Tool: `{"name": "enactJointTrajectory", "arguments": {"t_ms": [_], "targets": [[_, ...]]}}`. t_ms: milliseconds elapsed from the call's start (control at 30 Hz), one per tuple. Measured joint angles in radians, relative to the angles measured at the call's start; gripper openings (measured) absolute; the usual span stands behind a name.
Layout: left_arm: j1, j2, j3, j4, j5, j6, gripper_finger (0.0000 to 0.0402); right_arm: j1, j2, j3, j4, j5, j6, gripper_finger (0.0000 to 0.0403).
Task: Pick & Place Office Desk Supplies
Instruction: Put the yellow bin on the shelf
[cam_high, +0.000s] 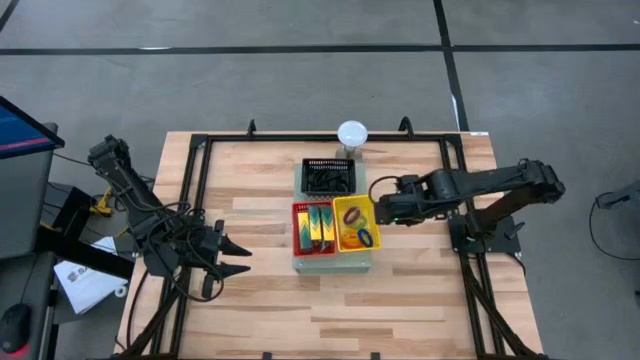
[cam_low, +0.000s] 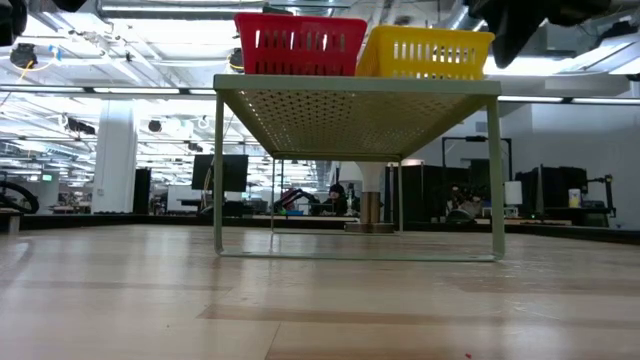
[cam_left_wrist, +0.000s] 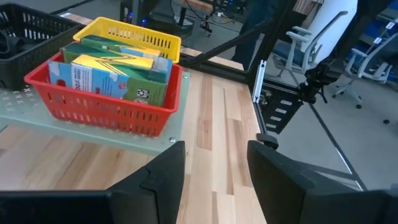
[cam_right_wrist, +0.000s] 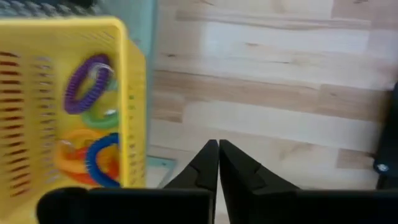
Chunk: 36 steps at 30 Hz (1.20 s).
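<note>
Hovering just beside the yellow basket (cam_high: 356, 223), the right gripper (cam_high: 379, 210) has its two fingers pressed together with nothing between them; the right wrist view shows the fingertips meeting over bare table (cam_high: 420, 300), next to the basket's wall.

Band loops lie inside the yellow basket: purple band loop (cam_right_wrist: 87, 83) at one end, green band loop (cam_right_wrist: 102, 116) touching it, then orange band loop (cam_right_wrist: 71, 158) and blue band loop (cam_right_wrist: 102, 158) overlapping at the other end.

Red basket (cam_high: 313, 227) sits touching the yellow one, both on the pale-green perforated board (cam_low: 355, 100). Printed boxes (cam_left_wrist: 109, 71) stand upright in the red basket, packed side by side. Black basket (cam_high: 329, 176) is behind them on the same board. White dome (cam_high: 351, 133) stands at the table's far edge.

Left gripper (cam_high: 238, 256) waits high over the table, well apart from the baskets, fingers spread and empty.
</note>
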Motion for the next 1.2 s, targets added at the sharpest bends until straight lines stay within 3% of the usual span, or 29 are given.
{"name": "enactJointTrajectory", "arguments": {"t_ms": [433,1200], "targets": [[0.0,0.0,0.0,0.031,0.0,0.001,0.0168,-0.058,0.115,-0.011,0.088,-0.054,-0.133,0.0001],[0.0,0.0,0.0,0.032,0.0,0.003,0.0168,-0.058,0.162,-0.01,0.231,-0.093,-0.154,0.0]]}}
